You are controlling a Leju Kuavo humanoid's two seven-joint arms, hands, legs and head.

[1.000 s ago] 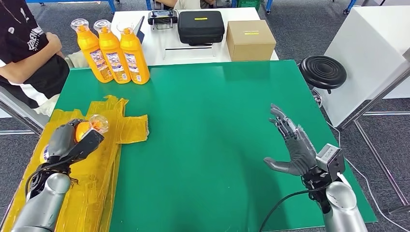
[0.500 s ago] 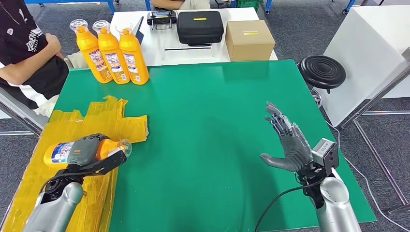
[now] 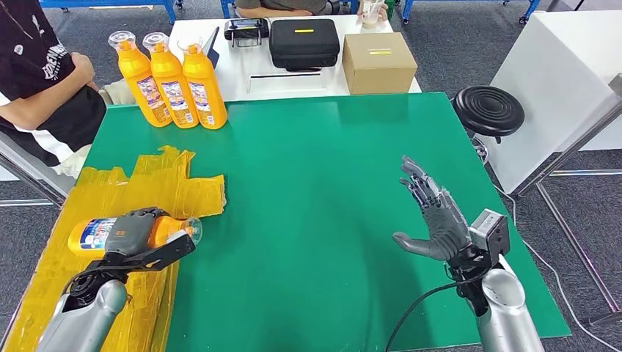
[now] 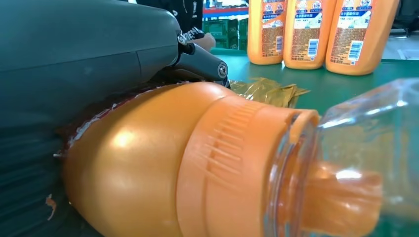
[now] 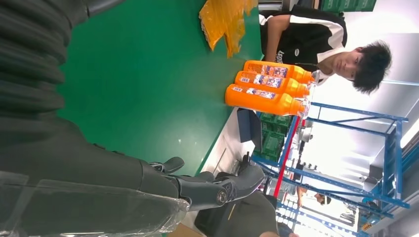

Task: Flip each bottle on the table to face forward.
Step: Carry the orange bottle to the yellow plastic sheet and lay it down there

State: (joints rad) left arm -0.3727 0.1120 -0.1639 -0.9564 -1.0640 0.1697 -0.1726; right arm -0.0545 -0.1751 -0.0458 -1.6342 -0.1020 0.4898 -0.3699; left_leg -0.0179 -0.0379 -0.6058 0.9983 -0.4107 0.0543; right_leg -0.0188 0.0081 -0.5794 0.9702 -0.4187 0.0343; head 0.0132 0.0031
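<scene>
An orange bottle [image 3: 92, 232] with a clear cap lies on its side on the yellow plastic sheet [image 3: 147, 191] at the table's near left. My left hand [image 3: 136, 233] grips it around the middle; the left wrist view shows its orange shoulder [image 4: 148, 173] and clear cap [image 4: 356, 163] close up. Three more orange bottles [image 3: 170, 79] stand upright in a row at the far left of the green table [image 3: 330, 169], and the same bottles [image 5: 267, 86] appear in the right wrist view. My right hand [image 3: 433, 216] hovers open over the near right, fingers spread, holding nothing.
A person in a black shirt [image 3: 40, 81] sits at the table's left edge. Behind the green table, a white table carries a black case [image 3: 304, 40], a cardboard box [image 3: 379, 60] and a small device [image 3: 246, 28]. A black stool [image 3: 489, 108] stands at the right.
My left hand has tipped the bottle from cap-up down onto its side on the yellow sheet. The right hand drifted slightly away from me and inward.
</scene>
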